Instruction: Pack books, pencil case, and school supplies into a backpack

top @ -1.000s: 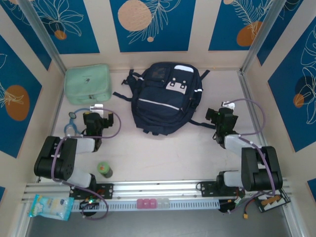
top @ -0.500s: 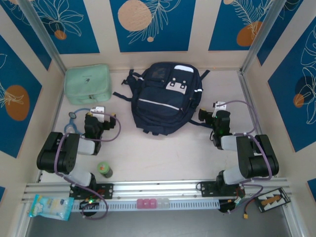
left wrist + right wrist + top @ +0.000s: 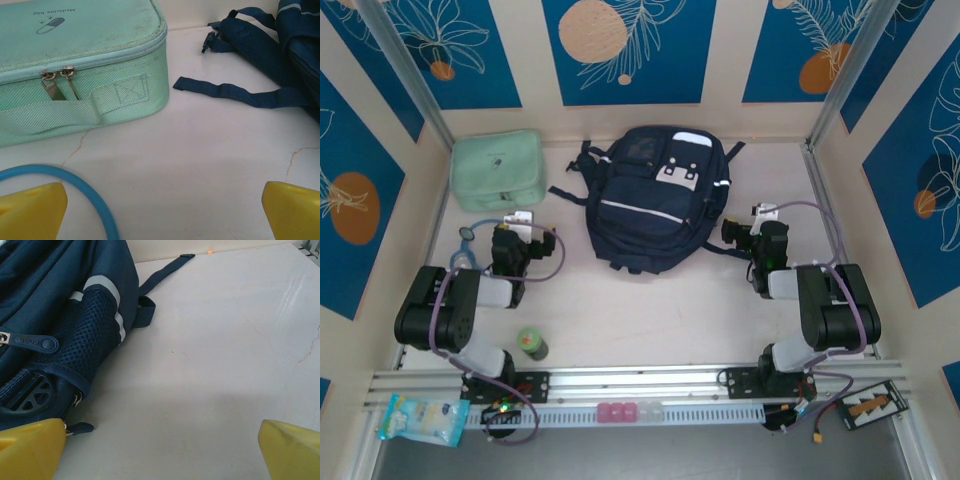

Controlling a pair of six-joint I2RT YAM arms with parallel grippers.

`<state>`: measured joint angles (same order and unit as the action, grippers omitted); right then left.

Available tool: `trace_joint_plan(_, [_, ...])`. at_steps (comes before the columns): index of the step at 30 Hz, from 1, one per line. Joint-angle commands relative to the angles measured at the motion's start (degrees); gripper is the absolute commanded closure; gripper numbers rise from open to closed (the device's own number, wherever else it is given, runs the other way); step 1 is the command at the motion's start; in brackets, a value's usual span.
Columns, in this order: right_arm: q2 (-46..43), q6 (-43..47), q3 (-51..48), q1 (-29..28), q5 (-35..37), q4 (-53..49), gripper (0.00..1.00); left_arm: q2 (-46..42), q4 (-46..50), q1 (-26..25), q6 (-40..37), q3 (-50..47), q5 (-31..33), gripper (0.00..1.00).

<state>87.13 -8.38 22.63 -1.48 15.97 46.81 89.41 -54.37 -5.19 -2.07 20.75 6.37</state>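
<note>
A mint-green bag [image 3: 497, 170] lies beyond a small green bottle [image 3: 531, 343].

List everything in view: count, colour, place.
backpack: 1, navy with white trim, far centre of the table
bag: 1, mint green, far left, left of the backpack
tube: 1 loop, blue, on the table beside the left arm
bottle: 1, green, near left, by the left arm's base
packet: 1, light blue, near-left corner
blocks: short row, count unclear, pink and white, middle of the near rail
card: 1, black with orange, near-right corner
table: 1, pale
left arm: 1, black and grey, near left
right arm: 1, black and grey, near right
left tool: 1, yellow tips, open, empty, facing the bag
right tool: 1, yellow tips, open, empty, at the backpack's right side
</note>
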Motion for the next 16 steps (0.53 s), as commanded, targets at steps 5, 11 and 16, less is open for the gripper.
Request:
trace_joint_plan(5, [0.09,0.16,-0.14,0.17,-0.85,1.94,0.01,0.33,1.05,0.68,-0.57,1.02,-1.25,0.0])
trace_joint_plan(11, [0.14,0.13,0.03,0.18,-0.76,1.78,0.01,0.59,2.06,0.93,-0.41,1.65,-1.79,0.0])
trace_joint_plan(16, [0.03,0.21,-0.32,0.07,-0.71,2.09,0.01,0.38,1.33,1.02,-0.32,1.18,-1.98,0.0])
